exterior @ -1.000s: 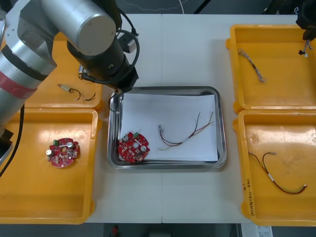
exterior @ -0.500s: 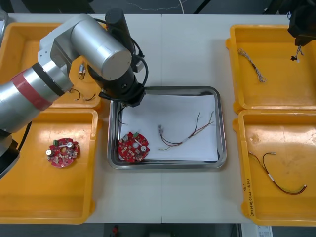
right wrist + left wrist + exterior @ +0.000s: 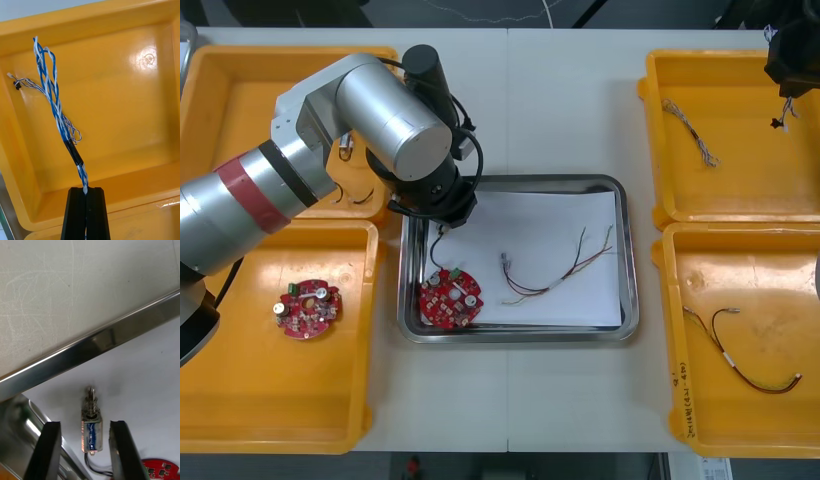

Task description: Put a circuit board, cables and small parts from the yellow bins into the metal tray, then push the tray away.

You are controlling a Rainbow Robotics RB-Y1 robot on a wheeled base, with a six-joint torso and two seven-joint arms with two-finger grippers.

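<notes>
Left wrist view showed the left gripper [image 3: 84, 423], jaws apart, astride a small metal part [image 3: 91, 431] lying at the metal tray's [image 3: 93, 348] ten o'clock corner; at one o'clock the right gripper [image 3: 86, 189] clamped a blue and white cable [image 3: 52, 101] above a yellow bin [image 3: 123, 93], seemingly for transfer.

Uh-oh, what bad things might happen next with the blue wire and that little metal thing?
The right hand pinches the twisted blue and white cable partway along, so it might slip out, or its loose length might snag the yellow bin rim. The small metal part lies between the fingers of the open left hand, close to the metal tray rim; a bump as that hand lifts might knock it.
</notes>
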